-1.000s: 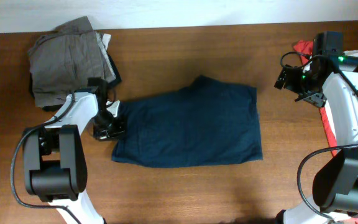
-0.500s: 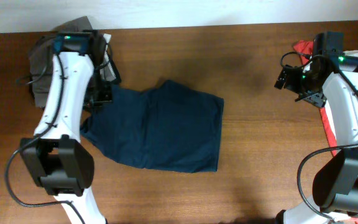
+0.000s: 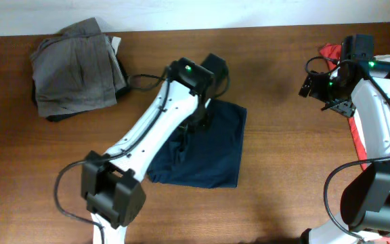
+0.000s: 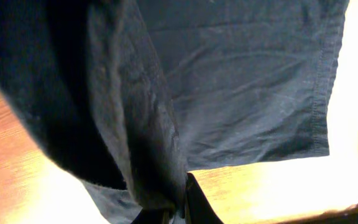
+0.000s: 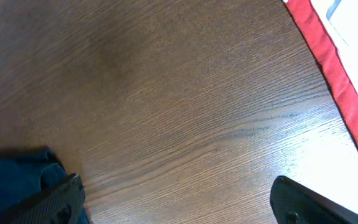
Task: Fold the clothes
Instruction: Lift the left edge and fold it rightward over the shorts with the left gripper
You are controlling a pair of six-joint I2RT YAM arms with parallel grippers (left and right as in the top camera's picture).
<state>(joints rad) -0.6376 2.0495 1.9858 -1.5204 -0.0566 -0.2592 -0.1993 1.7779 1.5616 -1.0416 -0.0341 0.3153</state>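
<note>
Left gripper (image 4: pixel 173 208), clamped on the navy shorts (image 3: pixel 222 149), has dragged their hem rightward; align edges before letting go. Right gripper (image 3: pixel 315 85) spread wide, empty.

text=none readable | labels/brands=none readable on navy shorts (image 3: pixel 222 150) at 6 o'clock of centre or grey-khaki shorts (image 3: pixel 73 71) at 10 o'clock | numbers/signs=none readable on worktop (image 3: pixel 283 81)
</note>
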